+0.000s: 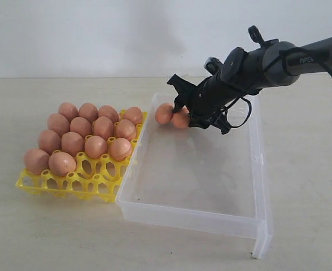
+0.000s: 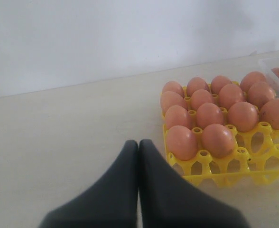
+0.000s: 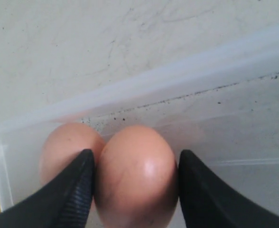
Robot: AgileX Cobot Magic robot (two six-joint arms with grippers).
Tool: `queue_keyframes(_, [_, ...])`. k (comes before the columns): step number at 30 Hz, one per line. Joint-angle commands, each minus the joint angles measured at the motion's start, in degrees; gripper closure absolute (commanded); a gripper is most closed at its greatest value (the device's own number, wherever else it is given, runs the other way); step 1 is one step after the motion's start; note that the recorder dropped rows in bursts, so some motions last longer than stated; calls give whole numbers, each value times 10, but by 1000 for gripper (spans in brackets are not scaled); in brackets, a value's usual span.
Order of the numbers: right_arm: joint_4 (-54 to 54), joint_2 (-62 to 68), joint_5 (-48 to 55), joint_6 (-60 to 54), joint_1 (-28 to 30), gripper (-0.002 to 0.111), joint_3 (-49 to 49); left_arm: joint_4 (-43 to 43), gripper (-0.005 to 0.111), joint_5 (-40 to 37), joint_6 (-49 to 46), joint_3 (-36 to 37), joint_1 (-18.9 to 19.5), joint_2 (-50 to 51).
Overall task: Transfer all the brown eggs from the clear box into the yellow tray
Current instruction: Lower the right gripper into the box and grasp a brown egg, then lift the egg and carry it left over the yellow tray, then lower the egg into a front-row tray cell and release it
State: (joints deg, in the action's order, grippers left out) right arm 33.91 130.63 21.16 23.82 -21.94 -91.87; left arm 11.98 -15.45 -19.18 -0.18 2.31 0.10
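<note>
Two brown eggs lie in the far left corner of the clear box (image 1: 188, 217). My right gripper (image 1: 184, 116) reaches down into that corner, and its fingers press both sides of the nearer egg (image 1: 180, 120) (image 3: 135, 175), shut on it. The other egg (image 1: 164, 113) (image 3: 66, 147) touches it, just outside one finger (image 3: 78, 185). The yellow tray (image 1: 92, 182) (image 2: 225, 172) stands left of the box, with several brown eggs (image 1: 87, 135) (image 2: 210, 111) filling its rear rows and only the two front right cups bare. My left gripper (image 2: 138, 142) is shut and empty over bare table beside the tray; the exterior view does not show it.
The box wall (image 3: 144, 80) runs close behind the two eggs. A flange (image 1: 262, 237) hangs off the box's near right corner. The right arm (image 1: 279, 62) slants in from the upper right over the box's far edge.
</note>
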Motion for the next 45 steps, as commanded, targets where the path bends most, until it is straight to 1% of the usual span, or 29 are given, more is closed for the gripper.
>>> queue_keyframes(1, [-8,-1,12,18,1,109,4,1,111,5,6,2,-2,-1])
queue_keyframes(3, [-31,-10,12,12,0,109,4,1,111,5,6,2,-2,-1])
queue_keyframes(6, [-81,-30,15,-28,-8,109,6,1,111,5,6,2,-2,-1])
queue_keyframes(8, [-113,-56,29,-43,-18,109,24,1,111,5,6,2,-2,-1])
queue_keyframes(10, [-137,-90,8,-43,-31,109,64,1,111,5,6,2,-2,-1])
queue_keyframes(11, [-147,-122,-28,-43,-34,109,109,1,111,5,6,2,-2,-1])
queue_keyframes(12, [-149,-141,-44,-44,-34,109,135,1,111,5,6,2,-2,-1])
queue_keyframes(13, [-152,-181,-61,-64,-34,109,182,1,111,5,6,2,-2,-1])
queue_keyframes(14, [-152,-202,-66,-88,-34,109,207,1,111,5,6,2,-2,-1])
queue_keyframes(15, [-152,-239,-63,-161,-39,109,250,1,111,7,6,2,-2,-1])
queue_keyframes(16, [-151,-278,-62,-216,-50,109,287,1,111,7,6,2,-2,-1])
queue_keyframes(18, [-151,-335,-91,-294,-78,109,325,1,111,7,6,2,-2,-1])
queue_keyframes(20, [-151,-374,-128,-336,-117,109,329,1,111,7,6,2,-2,-1])
queue_keyframes(22, [-150,-393,-184,-336,-159,109,329,1,111,7,6,2,-2,-1])
queue_keyframes(27, [-157,-376,-290,-327,-232,109,329,1,111,7,6,2,-2,-1])
queue_keyframes(30, [-231,-342,-367,-326,-271,109,329,1,111,5,6,2,-2,-1])
queue_keyframes(33, [-323,-297,-453,-312,-285,109,322,1,111,5,6,2,-2,-1])
queue_keyframes(37, [-325,-247,-546,-291,-287,109,306,1,111,5,6,2,-2,-1])
queue_keyframes(39, [-291,-233,-584,-222,-287,109,297,1,111,5,6,2,-2,-1])
queue_keyframes(42, [-253,-217,-621,-73,-285,109,289,1,111,5,6,2,-2,-1])
queue_keyframes(43, [-260,-205,-634,11,-281,109,285,1,111,5,6,2,-2,-1])
queue_keyframes(44, [-279,-200,-634,32,-278,109,282,1,111,5,6,2,-2,-1])
queue_keyframes(45, [-369,-184,-634,105,-267,109,280,1,111,5,6,2,-2,-1])
